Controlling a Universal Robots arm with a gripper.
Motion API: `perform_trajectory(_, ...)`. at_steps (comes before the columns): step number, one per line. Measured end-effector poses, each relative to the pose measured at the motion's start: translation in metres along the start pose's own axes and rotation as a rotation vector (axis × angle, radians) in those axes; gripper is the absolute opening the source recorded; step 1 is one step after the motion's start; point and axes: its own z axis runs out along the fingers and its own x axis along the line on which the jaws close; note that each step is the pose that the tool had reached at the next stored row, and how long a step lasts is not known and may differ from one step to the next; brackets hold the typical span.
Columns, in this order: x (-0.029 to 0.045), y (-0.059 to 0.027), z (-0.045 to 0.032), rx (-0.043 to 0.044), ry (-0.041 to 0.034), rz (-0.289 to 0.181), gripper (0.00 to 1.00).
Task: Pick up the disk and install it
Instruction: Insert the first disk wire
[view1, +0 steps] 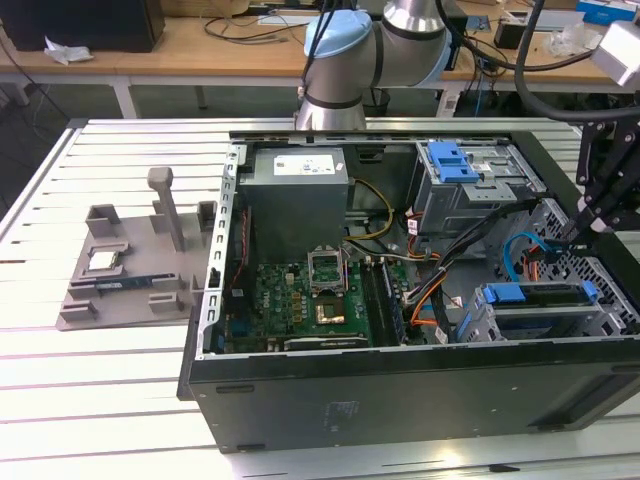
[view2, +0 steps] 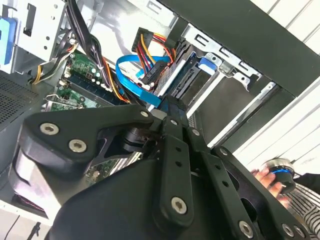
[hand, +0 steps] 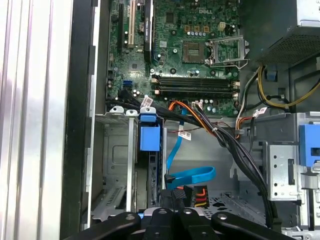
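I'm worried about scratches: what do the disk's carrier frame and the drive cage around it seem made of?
The disk's carrier frame looks like moulded plastic: solid blue, matte, rounded edges. The drive cage looks like bare sheet metal, probably steel: grey, dull sheen, folded edges, punched holes.

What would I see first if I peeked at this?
A big open computer case on the slatted table, its green circuit board showing. At the exterior view's right, the black gripper hangs over the blue-framed disk sitting in its bay.
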Motion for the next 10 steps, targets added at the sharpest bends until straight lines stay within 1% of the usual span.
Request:
perform_trajectory(1, 0.0000, 0.0000, 0.0000, 0.0024, 0.0000, 0.000, 0.11)
perform_trajectory(2, 0.0000, 0.0001, 0.0001, 0.0325, 0.0006, -0.001, 0.11)
perform_trajectory(3, 0.0000, 0.0001, 0.0002, 0.0645, 0.0011, -0.002, 0.11)
perform_trajectory(7, 0.0000, 0.0001, 0.0002, 0.0664, 0.0017, 0.000, 0.11)
perform_trajectory(8, 0.0000, 0.0001, 0.0003, 0.0666, 0.0026, 0.010, 0.11)
perform_trajectory(9, 0.0000, 0.0001, 0.0004, 0.0673, 0.0053, 0.033, 0.11)
perform_trajectory(10, 0.0000, 0.0001, 0.0004, 0.0673, 0.0053, 0.033, 0.11)
